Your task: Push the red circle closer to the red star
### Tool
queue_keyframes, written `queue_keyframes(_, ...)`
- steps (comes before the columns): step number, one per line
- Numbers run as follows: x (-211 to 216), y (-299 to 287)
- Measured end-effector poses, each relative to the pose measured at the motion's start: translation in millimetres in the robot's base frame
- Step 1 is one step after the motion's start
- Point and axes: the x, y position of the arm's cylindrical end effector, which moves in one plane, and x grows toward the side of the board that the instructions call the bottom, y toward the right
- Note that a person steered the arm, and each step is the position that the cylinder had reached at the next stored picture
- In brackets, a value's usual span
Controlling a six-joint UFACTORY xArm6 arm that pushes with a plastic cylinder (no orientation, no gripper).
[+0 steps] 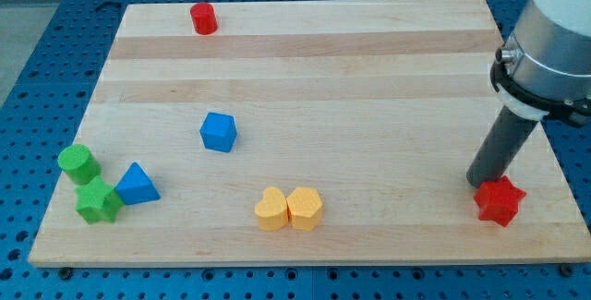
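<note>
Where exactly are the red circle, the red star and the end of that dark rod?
red circle (203, 18), camera view, middle of its side.
red star (500, 200), camera view, centre of its top face.
my tip (479, 183), camera view, rod's lowest end, just left of the star.

So on the board (369, 60), the red star (500, 200) sits at the 4 o'clock corner with my tip (480, 184) just beside it at its 10 o'clock. The red circle (203, 18) is way off at 11 o'clock. The blue cube (219, 132) is left of centre. The green cylinder (78, 163), green star (97, 201) and blue triangle (138, 185) huddle at 8 o'clock. Two yellow blocks (288, 209) touch side by side at 6 o'clock.
</note>
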Motion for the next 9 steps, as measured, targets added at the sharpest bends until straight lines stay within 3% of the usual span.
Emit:
queue_keyframes(3, -140, -63)
queue_keyframes(4, -178, -115)
queue_keyframes(8, -225, -439)
queue_keyframes(9, -274, -464)
